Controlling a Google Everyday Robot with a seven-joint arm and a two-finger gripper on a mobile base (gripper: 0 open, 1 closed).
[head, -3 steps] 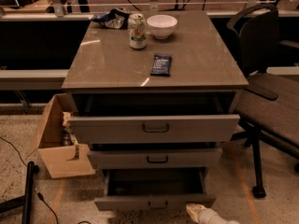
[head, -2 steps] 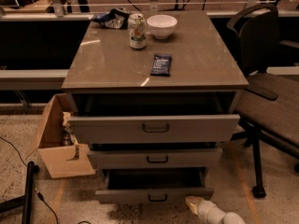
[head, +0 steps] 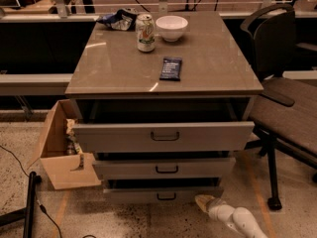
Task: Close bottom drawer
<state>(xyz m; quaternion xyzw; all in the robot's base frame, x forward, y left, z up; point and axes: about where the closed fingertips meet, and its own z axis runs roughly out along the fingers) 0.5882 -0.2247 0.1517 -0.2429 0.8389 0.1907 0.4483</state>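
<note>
Camera view, bottom drawer (head: 143, 195) – pincer (head: 204, 202) near its right corner

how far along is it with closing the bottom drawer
Mostly done: the bottom drawer shows only a thin dark gap above its front. In hand: the gripper sits low, by the right corner of the drawer's front. Left: push the drawer in until that gap is gone.

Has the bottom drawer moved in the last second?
Yes. The bottom drawer has slid inward; its front now sits nearly under the middle drawer front. The tool hovers low, just in front of it.
</note>
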